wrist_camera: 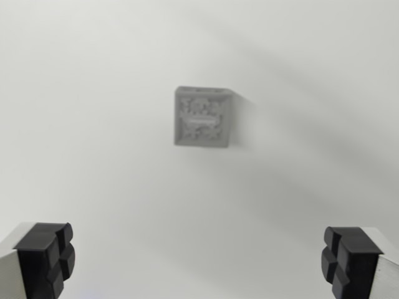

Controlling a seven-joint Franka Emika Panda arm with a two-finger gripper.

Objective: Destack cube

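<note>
A grey cube (202, 118) with a patterned top face lies on the white surface, a little above the middle of the wrist view. It looks blurred, and I cannot tell whether a second cube sits under it. My gripper (196, 261) hangs well above it and is open, with its two black fingertips (47, 255) wide apart at the bottom corners of the view. Nothing is between the fingers.
The white tabletop (93, 93) fills the whole view. Soft grey shadows run diagonally across its upper right part.
</note>
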